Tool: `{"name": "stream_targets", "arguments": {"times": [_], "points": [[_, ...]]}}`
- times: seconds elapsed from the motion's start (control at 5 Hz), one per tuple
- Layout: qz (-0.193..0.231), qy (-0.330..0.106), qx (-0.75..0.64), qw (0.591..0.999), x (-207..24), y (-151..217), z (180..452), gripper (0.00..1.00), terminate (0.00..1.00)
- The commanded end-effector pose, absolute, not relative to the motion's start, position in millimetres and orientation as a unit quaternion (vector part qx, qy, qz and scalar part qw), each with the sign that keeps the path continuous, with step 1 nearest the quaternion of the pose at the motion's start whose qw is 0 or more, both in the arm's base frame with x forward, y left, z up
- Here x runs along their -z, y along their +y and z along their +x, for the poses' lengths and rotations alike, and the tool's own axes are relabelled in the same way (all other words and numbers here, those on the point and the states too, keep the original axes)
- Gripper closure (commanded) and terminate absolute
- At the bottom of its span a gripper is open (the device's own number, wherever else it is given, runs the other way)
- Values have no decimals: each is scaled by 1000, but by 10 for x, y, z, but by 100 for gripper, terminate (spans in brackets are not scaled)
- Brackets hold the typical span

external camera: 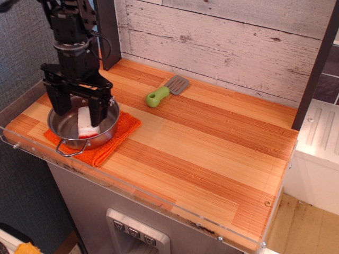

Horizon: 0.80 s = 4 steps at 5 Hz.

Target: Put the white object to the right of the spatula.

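Partly hidden from us, the white object [87,123] lies inside the metal pan [69,128] at the left end of the wooden counter [212,153]; one black finger [96,112] of the gripper [78,109] crosses in front of its right edge, so we cannot see its full outline. Its long axis runs roughly from the back of the pan toward the front, with the red band at the near end, low against the pan's floor. We see the gripper's jaws spread wide, one on each side of the white object, and we cannot tell whether either finger touches it or the pan. The arm's upper part is cut off by the top of the view. The pan sits on an orange cloth [114,138], whose far side the pan covers. The spatula [166,90] lies well apart, to the right of the pan and nearer the plank wall [238,42], its green handle pointing toward the pan and its grey slotted blade pointing away to the back right.
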State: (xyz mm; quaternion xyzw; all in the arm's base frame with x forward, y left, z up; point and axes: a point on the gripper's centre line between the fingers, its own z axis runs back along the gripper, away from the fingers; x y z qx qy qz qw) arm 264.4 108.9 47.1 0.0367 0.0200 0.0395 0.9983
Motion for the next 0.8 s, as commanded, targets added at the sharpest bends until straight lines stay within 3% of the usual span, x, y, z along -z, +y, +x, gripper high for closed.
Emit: {"name": "stream_targets", "arguments": {"times": [0.0, 0.2, 0.6], "points": [[56, 26, -45, 997, -423, 1052, 2794, 0, 0], [53, 25, -47, 997, -405, 1022, 2762, 100, 0], [44, -17, -25, 999, -749, 902, 2819, 100, 0]]}}
